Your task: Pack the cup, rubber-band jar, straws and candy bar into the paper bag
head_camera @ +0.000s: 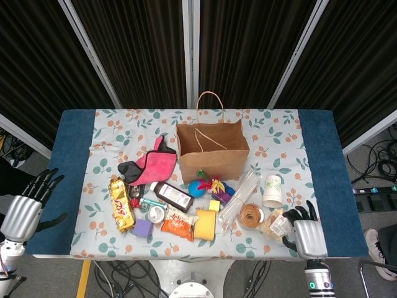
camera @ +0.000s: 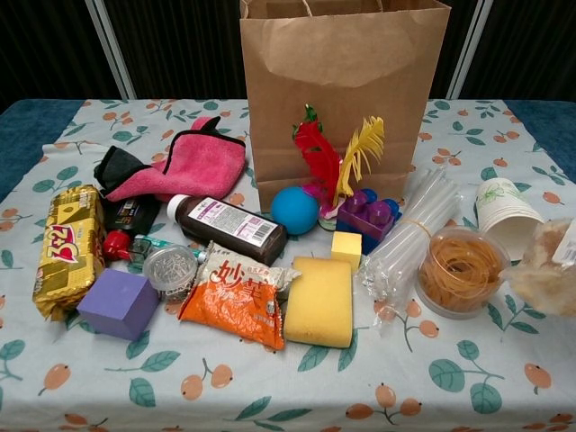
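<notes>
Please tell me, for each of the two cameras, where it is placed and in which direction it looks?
Head view: high above the near edge, looking steeply down at the table; shows the left hand off the table's corner and the right hand holding a clear snack packet.
Chest view: above the near edge, looking obliquely down across the table at the paper bag; no hand is clearly visible.
Both share the bag, the rubber-band jar and the packet.

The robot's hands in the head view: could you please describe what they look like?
Both hands, the left hand and the right hand, have black fingers and a silver-grey metallic shell over the back. Each sits on a pale, rounded wrist segment; the right wrist carries a black band with a small green-lit dot. Loose cables show by the left wrist.
</notes>
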